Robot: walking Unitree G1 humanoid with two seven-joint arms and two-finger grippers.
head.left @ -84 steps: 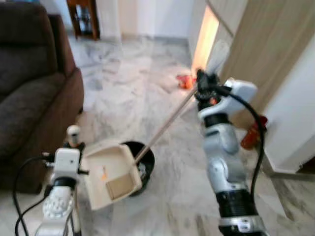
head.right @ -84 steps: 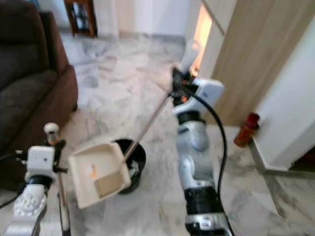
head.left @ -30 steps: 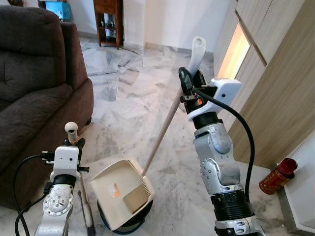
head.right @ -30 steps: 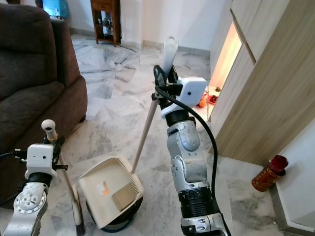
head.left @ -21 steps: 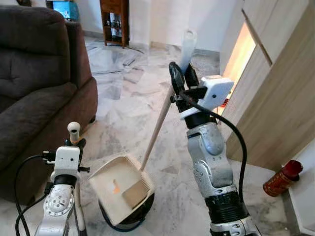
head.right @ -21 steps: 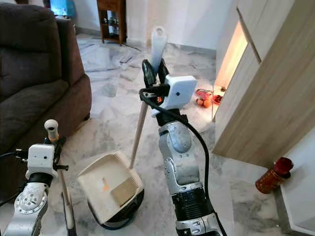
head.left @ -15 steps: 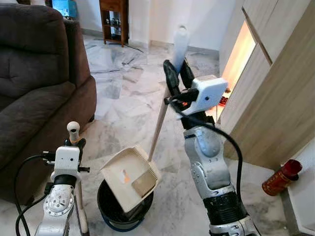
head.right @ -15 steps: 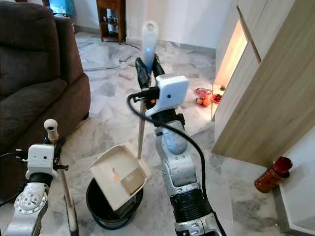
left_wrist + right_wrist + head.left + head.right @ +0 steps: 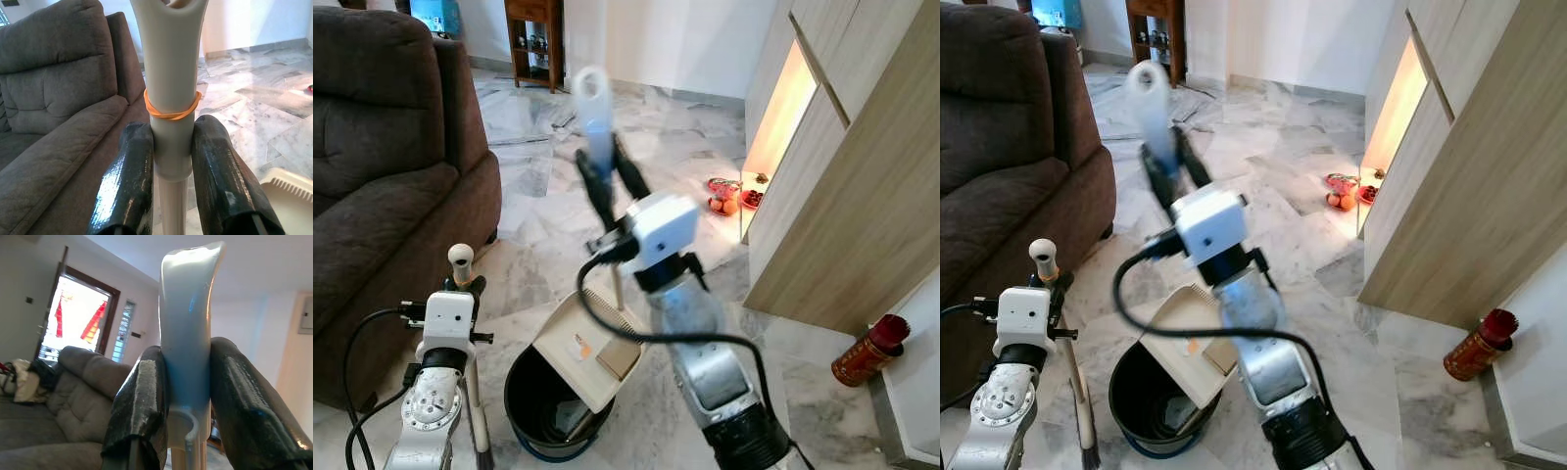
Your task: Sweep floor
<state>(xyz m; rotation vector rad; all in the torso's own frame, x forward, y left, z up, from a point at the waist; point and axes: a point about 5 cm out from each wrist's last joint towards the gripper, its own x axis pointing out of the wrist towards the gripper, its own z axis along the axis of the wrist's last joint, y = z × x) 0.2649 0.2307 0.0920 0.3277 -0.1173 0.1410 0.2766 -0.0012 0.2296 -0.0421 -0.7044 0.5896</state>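
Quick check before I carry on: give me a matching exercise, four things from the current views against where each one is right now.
Things:
1. dustpan
2. bin
3. red bottle
4. broom handle

Places:
A. on the floor by the wooden cabinet
B. clamped between the left gripper's fingers
C. tilted over the bin's rim
D. on the floor under the dustpan

Pairs: 1-C, 2-D, 3-A, 4-B

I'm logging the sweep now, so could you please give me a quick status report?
Right gripper shut on dustpan handle, dustpan tipped over black bin. Left gripper shut on broom handle. Sofa close on the left.
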